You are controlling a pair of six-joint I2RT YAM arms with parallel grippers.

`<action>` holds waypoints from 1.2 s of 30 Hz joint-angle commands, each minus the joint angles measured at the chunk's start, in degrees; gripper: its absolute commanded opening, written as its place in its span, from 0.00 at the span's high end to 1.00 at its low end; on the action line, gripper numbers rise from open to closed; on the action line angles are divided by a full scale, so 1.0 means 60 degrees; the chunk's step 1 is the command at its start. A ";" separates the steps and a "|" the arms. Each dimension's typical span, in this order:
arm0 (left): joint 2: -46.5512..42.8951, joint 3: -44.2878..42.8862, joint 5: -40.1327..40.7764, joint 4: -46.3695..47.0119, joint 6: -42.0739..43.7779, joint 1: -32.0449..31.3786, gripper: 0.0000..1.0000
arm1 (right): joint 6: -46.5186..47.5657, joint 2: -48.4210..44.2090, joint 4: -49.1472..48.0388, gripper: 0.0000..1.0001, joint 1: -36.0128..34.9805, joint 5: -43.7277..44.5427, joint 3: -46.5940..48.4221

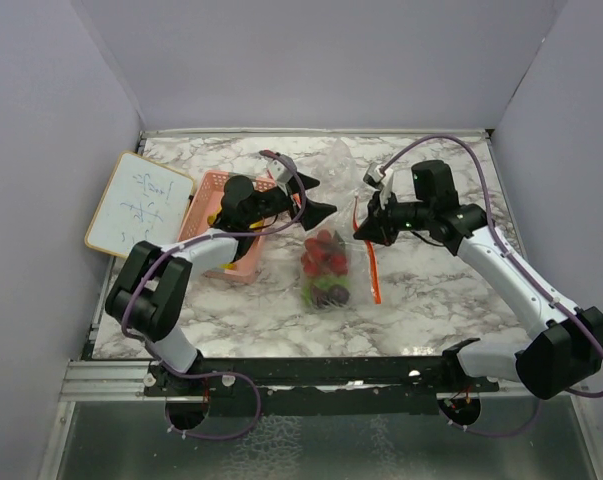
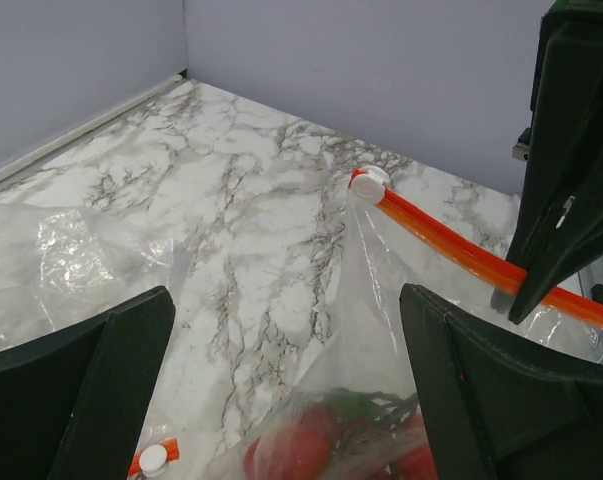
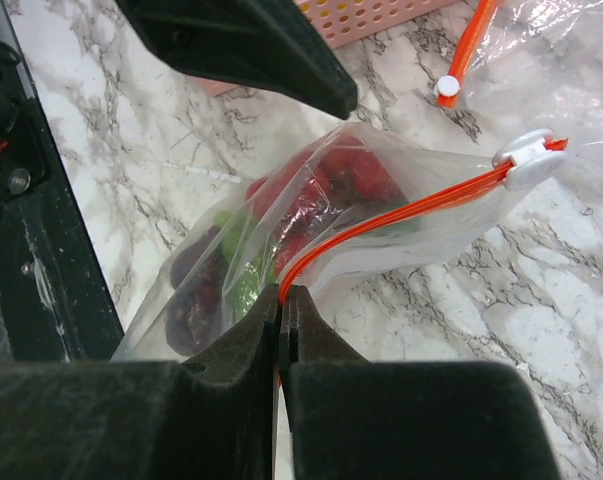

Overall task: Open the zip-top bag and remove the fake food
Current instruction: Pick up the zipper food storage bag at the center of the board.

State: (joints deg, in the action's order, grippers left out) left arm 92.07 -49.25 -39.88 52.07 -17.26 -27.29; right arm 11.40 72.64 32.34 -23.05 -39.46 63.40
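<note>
The clear zip-top bag (image 1: 326,268) lies mid-table with its orange zip strip (image 3: 401,212) and white slider (image 3: 529,160). The fake food shows inside it: red strawberries (image 3: 331,190), green pieces (image 3: 236,280) and dark purple pieces (image 3: 196,300). My right gripper (image 3: 283,292) is shut on the orange zip strip and holds that edge up; it also shows in the top view (image 1: 364,232) and in the left wrist view (image 2: 566,200). My left gripper (image 2: 286,300) is open and empty, hovering over the bag (image 2: 381,330) just left of the slider (image 2: 369,182). It also shows in the top view (image 1: 321,198).
A pink slotted basket (image 1: 221,225) stands left of the bag. A small whiteboard (image 1: 138,203) lies at the far left. A second orange strip with a white slider (image 3: 448,85) and loose clear plastic (image 2: 71,260) lie between the basket and the bag. Walls close in on three sides.
</note>
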 commanded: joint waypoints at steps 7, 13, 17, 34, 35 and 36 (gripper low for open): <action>0.2623 -0.1647 -0.4257 0.6830 -0.4818 0.0548 0.03 | 0.0694 -0.0116 0.0519 0.98 -0.0338 -0.0434 0.0383; 0.3839 -0.2966 -0.5988 0.8269 -0.6411 0.0639 0.05 | 0.0836 0.0075 0.0655 0.98 -0.0477 -0.0491 0.0491; 0.4126 -0.3617 -0.6663 0.8279 -0.6441 0.0615 0.04 | 0.0883 0.0179 0.0753 0.98 -0.0571 -0.0468 0.0562; 0.6164 -0.7119 -0.8251 0.8298 -0.7844 -0.0533 0.32 | 0.0997 0.0157 0.0853 0.98 -0.0728 -0.0566 0.0599; 0.6113 -0.7044 -0.8260 0.8298 -0.7804 -0.0562 0.38 | 0.0989 0.0141 0.0838 0.98 -0.0722 -0.0558 0.0585; 0.6070 -0.6942 -0.8249 0.8299 -0.7761 -0.0571 0.46 | 0.0983 0.0139 0.0829 0.98 -0.0728 -0.0553 0.0595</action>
State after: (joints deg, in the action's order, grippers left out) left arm 128.95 -90.52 -86.17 88.05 -62.57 -29.93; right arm 16.47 73.93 37.41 -26.76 -41.30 65.54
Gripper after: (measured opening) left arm 0.675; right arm 0.026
